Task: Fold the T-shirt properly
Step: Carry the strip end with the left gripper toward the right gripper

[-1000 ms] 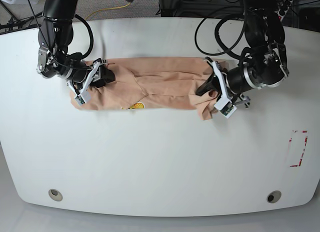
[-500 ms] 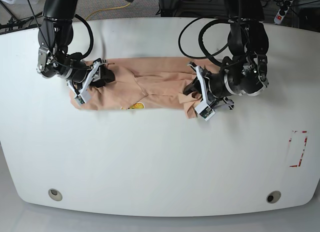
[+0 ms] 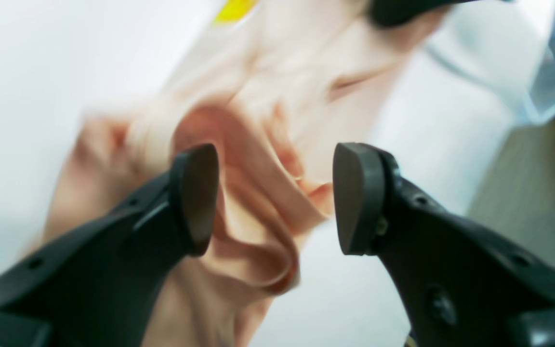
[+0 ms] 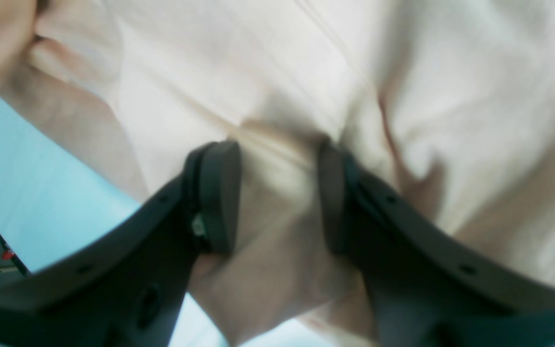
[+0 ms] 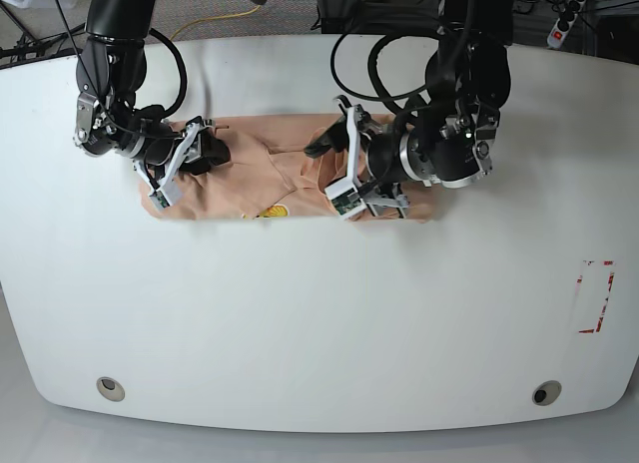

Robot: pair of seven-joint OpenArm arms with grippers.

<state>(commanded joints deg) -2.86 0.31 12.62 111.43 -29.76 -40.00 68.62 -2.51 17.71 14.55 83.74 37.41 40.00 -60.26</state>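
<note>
The peach T-shirt [image 5: 260, 159] lies as a long band across the far half of the white table [image 5: 319, 323], its yellow label [image 5: 272, 213] at the near edge. My right gripper [image 5: 185, 164] sits on the shirt's left end. In the right wrist view it [image 4: 275, 197] is shut on a pinched fold of the T-shirt [image 4: 306, 72]. My left gripper [image 5: 334, 169] is over the shirt's middle. In the left wrist view it [image 3: 277, 197] is open, with a bunched fold of the shirt [image 3: 258, 231] lying between the fingers, against the left one [image 3: 198, 197].
Cables and a yellow cord [image 5: 215, 22] lie behind the table's far edge. A red-marked patch [image 5: 596, 295] is on the table at the right. Two round holes [image 5: 111, 388] [image 5: 546, 392] sit near the front edge.
My left arm has swept left from the shirt's right end to its middle, drawing that end inward and shortening the band. My right gripper has not moved.
</note>
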